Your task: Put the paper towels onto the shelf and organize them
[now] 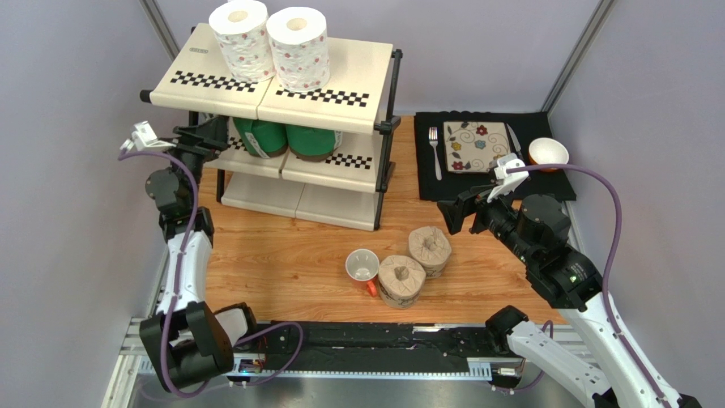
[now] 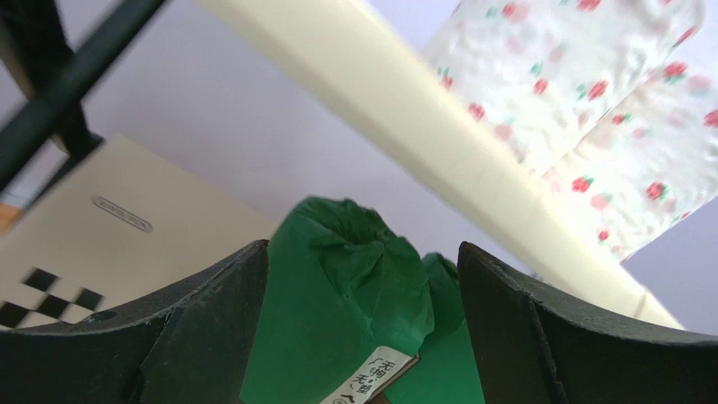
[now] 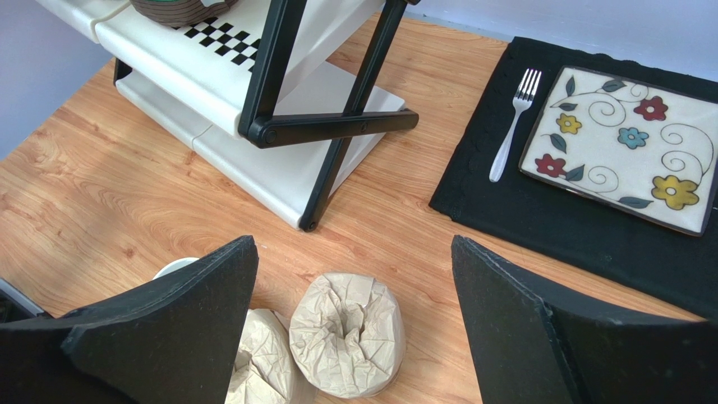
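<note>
Our right gripper (image 3: 354, 244) hangs open. The nearer tan roll (image 3: 347, 332) stands on end at its six o'clock, axis upright, and we judge this arm the closer.

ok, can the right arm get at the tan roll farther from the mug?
Probably yes: the right gripper hangs open above that tan roll with nothing between; the second tan roll crowds one side, so finger room looks tight.

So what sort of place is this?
Probably a staged test cell dressed like a home: plain grey walls around a wood-grain table, a three-tier shelf holding paper towels, a floral plate and fork on a black placemat.
</note>
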Robot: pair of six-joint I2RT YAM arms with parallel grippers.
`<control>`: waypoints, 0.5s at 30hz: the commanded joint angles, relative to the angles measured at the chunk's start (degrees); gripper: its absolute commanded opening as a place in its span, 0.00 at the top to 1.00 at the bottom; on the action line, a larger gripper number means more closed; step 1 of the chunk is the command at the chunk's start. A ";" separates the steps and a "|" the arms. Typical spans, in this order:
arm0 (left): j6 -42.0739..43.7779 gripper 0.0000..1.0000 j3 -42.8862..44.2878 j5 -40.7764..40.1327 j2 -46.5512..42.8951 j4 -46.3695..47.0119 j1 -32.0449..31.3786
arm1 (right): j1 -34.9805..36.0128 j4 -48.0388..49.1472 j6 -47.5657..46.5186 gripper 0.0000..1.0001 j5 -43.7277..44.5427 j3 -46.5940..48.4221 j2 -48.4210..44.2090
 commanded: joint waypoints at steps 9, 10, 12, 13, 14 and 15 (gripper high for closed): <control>6.91 0.03 -2.62 7.75 -15.53 -16.48 4.70 | 0.16 0.52 -0.09 0.10 1.16 1.87 -1.30; 7.79 0.03 -4.19 8.36 -17.02 -20.68 4.26 | 0.16 0.43 0.43 0.10 3.34 1.95 -1.39; 12.88 0.03 -4.99 8.20 -22.20 -26.92 2.08 | 0.16 0.17 1.13 0.10 5.90 2.30 -1.83; 14.90 0.03 -5.34 7.67 -24.05 -33.31 0.84 | 0.16 0.08 1.40 0.10 7.92 2.39 -1.83; 18.05 0.03 -5.78 6.10 -27.55 -35.64 -0.56 | 0.16 -0.18 2.01 0.10 8.54 2.66 -1.83; 19.04 0.02 -6.31 5.30 -29.32 -37.66 -3.36 | 0.16 -0.18 2.28 0.10 9.07 3.01 -1.83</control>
